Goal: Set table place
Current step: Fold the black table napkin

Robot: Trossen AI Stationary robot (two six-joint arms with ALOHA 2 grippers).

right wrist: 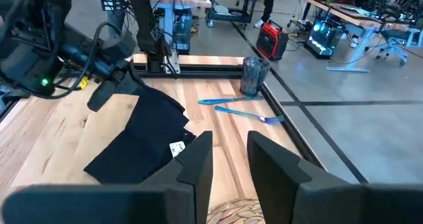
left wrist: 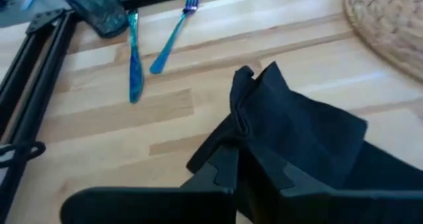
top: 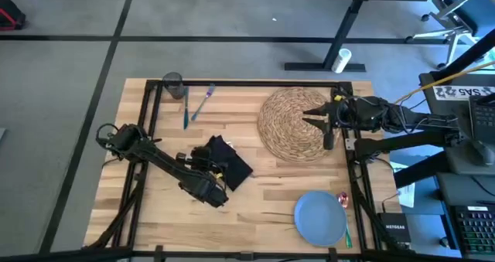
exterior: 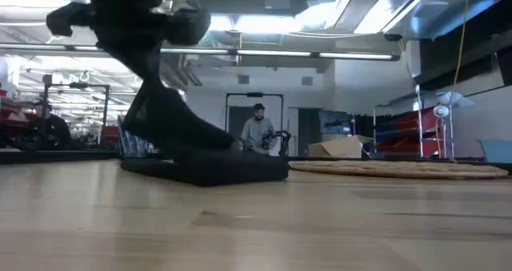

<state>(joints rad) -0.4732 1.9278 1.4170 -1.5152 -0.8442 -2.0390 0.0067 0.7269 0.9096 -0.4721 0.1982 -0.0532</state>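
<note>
On the light wood plank table (top: 255, 188), the left gripper (left wrist: 248, 174) is clenched on the crumpled black cloth napkin (top: 228, 163) at mid-table, while the right gripper (top: 319, 117) hovers with fingers parted over the round woven straw placemat (top: 290, 127).

Down at the high view's lower right, the blue plate (top: 320, 218) leaves most of the green and red spoon in view, lying along its right rim. The left gripper (top: 220, 171) sits over the black napkin (top: 232, 165), hiding its near corner. In the low view the woven placemat (exterior: 400, 169) shows as a thin edge-on strip at right. The grey glass (left wrist: 99, 9) is cut off by the left wrist view's top edge.
</note>
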